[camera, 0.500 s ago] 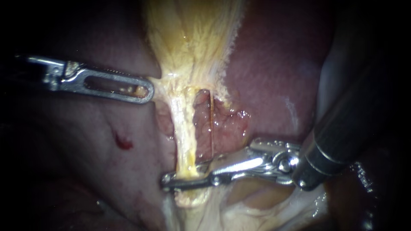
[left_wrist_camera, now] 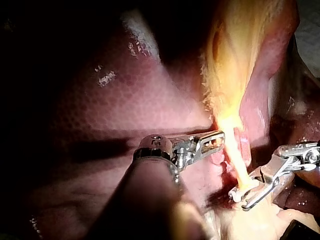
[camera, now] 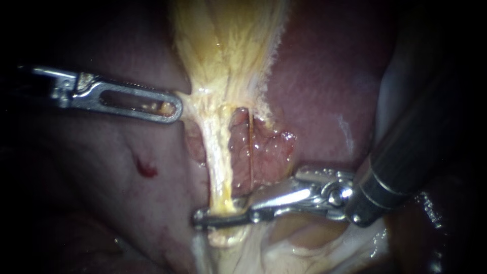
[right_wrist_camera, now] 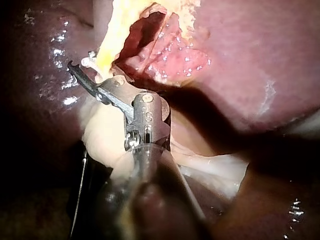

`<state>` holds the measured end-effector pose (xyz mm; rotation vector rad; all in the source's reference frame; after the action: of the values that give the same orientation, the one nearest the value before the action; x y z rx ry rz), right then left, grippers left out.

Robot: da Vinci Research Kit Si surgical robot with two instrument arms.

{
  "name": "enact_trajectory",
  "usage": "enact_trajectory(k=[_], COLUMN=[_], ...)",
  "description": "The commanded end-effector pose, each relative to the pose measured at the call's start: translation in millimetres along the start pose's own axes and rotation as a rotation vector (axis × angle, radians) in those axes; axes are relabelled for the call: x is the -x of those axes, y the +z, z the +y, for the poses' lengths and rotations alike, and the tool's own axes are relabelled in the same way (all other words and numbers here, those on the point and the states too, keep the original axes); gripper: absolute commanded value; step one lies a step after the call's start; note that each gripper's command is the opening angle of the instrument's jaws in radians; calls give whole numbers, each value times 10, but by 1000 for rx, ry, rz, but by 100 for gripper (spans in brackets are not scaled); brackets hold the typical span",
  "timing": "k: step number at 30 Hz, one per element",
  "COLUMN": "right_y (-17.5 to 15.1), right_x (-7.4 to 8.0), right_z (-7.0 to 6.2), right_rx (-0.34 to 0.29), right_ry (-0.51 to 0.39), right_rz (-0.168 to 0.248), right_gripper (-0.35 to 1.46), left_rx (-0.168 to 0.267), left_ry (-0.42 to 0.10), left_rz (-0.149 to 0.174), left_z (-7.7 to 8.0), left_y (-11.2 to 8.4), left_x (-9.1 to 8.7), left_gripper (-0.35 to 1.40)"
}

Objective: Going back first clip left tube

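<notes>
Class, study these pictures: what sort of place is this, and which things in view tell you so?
Likely a surgical work site, seen close up. The left instrument and the right instrument, both slender metal, reach onto a dark red liver and a pale yellow tube. No room shows.

From my console I see the yellowish gallbladder (camera: 228,45) just past the tip of my left instrument (camera: 172,107), a small red spot (camera: 145,168) on the dark liver (camera: 101,203) below that tip, and a raw, glistening pink patch (camera: 269,147) just above my right instrument (camera: 213,219).
</notes>
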<state>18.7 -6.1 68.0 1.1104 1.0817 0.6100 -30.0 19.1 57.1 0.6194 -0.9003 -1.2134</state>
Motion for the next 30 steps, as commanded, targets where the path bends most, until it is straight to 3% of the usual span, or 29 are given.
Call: enact_trajectory(k=[1,11,21,30], right_y=[2,4,-14,-40], right_x=[-1,-5,-4,-1], right_z=[1,14,37,27], right_rx=[10,64,195,204], right_ry=[-29,-204,-323,-433], right_rz=[9,41,97,86], right_gripper=[39,47,49,50], left_rx=[0,0,0,0], left_ry=[0,0,0,0], left_rz=[0,0,0,0], left_z=[0,0,0,0], left_y=[0,0,0,0], left_x=[0,0,0,-1], left_gripper=[-35,-35,-35,-35])
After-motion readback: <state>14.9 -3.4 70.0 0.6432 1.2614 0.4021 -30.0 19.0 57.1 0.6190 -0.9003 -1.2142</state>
